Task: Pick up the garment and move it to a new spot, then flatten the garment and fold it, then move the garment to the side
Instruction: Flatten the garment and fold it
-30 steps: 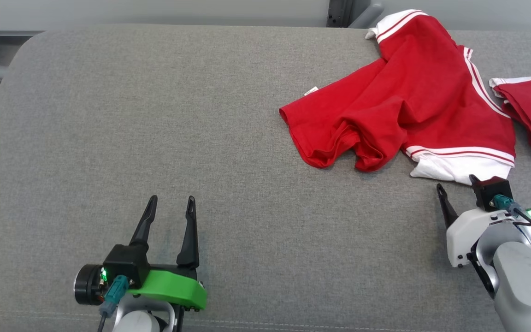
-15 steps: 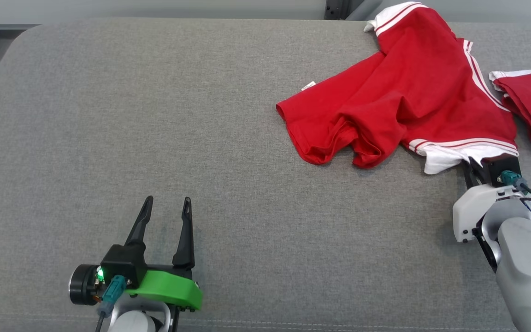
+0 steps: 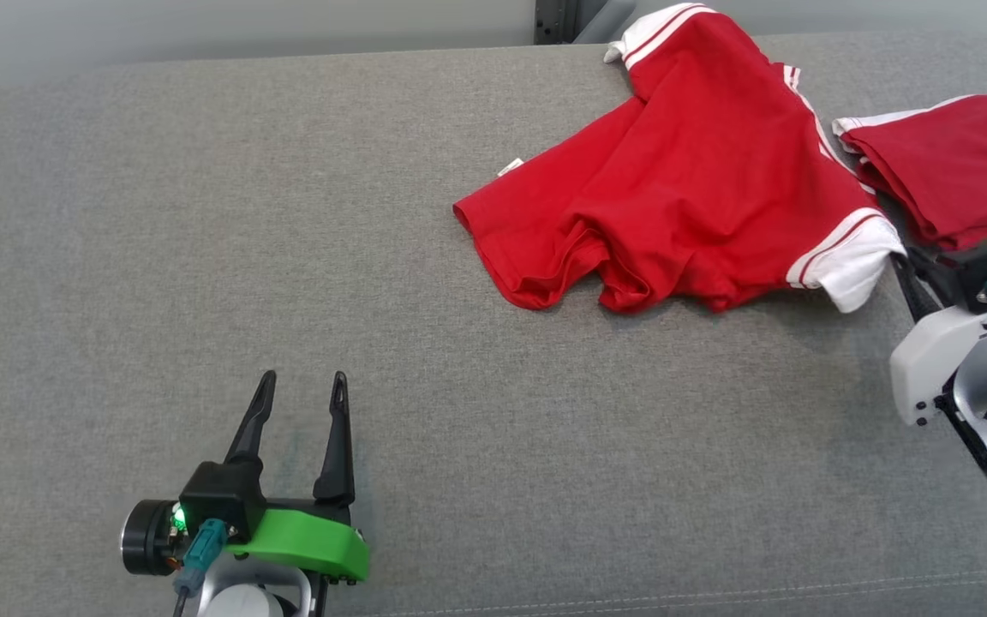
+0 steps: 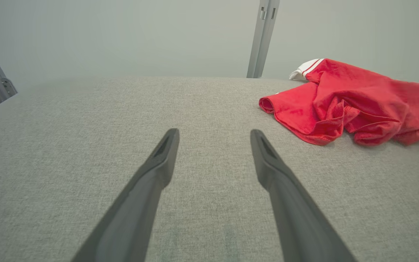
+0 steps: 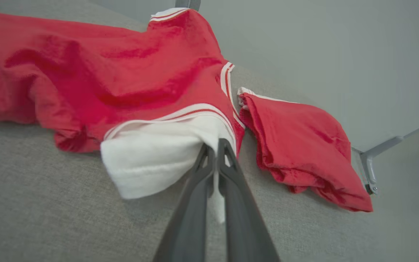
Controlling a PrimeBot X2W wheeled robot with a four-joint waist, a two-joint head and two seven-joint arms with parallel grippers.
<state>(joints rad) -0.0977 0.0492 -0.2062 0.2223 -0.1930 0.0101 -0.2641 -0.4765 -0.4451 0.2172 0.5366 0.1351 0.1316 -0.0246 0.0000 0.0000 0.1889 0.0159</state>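
Black fingers of the left gripper [image 3: 303, 377] are shown spread apart and empty at the near edge, low over the surface, as they were a second before. Farther off on the right, the right gripper [image 5: 215, 145], which stood open just short of the cloth a second ago, is now closed on the white sleeve cuff [image 5: 151, 163] of the red shirt [image 3: 682, 188]. The cuff is drawn up off the surface, and a shadow is cast beneath it. The rest of the shirt lies crumpled on the far right part of the surface.

The pick-up is judged to have begun; carrying, flattening and folding are not yet done. With one corner held, the body of the shirt may be expected to drag and bunch. The shift of the whole head view is put down to the camera.

A second red garment [image 3: 956, 171] lies just beside the shirt; contact cannot be told. The surface [image 3: 459, 343] is grey woven fabric, seamed along the near edge. Beyond it a pale wall [image 4: 122, 36] and a metal post [image 3: 558, 17] are seen.
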